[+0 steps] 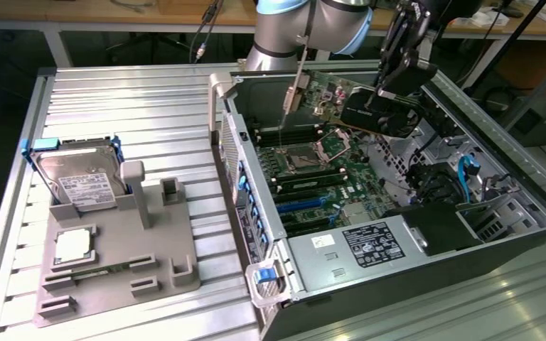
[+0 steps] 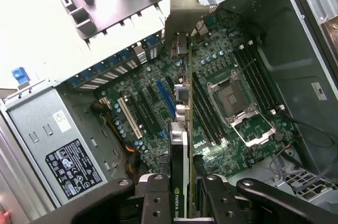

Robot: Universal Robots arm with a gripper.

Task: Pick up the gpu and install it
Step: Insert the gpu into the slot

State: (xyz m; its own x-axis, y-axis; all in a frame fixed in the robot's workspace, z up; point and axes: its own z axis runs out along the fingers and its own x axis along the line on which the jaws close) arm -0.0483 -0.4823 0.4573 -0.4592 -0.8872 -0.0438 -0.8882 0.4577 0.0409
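The gripper's (image 2: 182, 203) two black fingers (image 2: 157, 195) are pinching the gpu (image 2: 179, 134) by its upper edge. The card hangs edge-down with its silver bracket (image 2: 185, 7) leading toward the case wall, probably so the connector edge stays free. It hangs in the air above the motherboard (image 2: 222, 76) inside the open computer case (image 1: 500, 234), not yet seated, and is turned at an angle to the blue expansion slot (image 2: 166, 97), which suggests it is yet to be lined up. Outside the case, a hard drive (image 1: 79, 181) stands in a grey holder tray (image 1: 121, 277).

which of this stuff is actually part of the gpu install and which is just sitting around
In the job: gpu, held by the hand; open computer case.
Lying about: hard drive and silver chip, both on the grey holder.
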